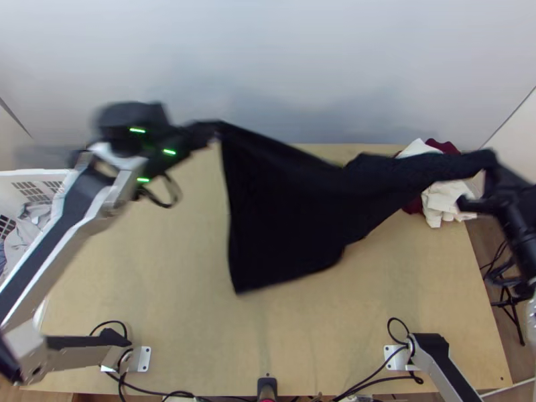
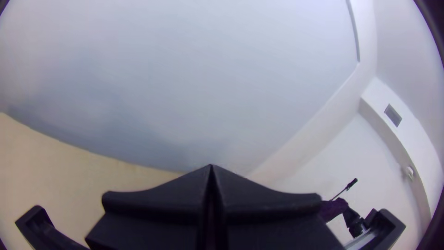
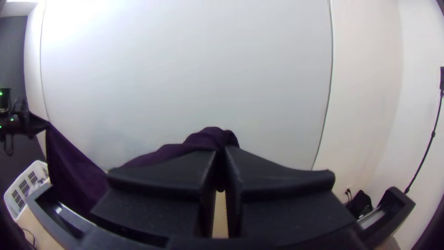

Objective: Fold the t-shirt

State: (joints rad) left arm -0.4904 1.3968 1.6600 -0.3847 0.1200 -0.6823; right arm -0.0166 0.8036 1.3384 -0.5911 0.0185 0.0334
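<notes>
Left gripper (image 1: 213, 131) pinched on a corner of dark t-shirt (image 1: 288, 208); right gripper (image 1: 490, 162) clamped on its bunched end. Shirt stretched above table (image 1: 147, 268), wood showing nearside and left, cloth heap (image 1: 443, 201) at far right edge. Left wrist view: wall vent (image 2: 393, 115).

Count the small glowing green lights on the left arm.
3 in the top view, all on its black wrist: the uppermost light, the rightmost light and the lowest light. Others may be hidden.
</notes>
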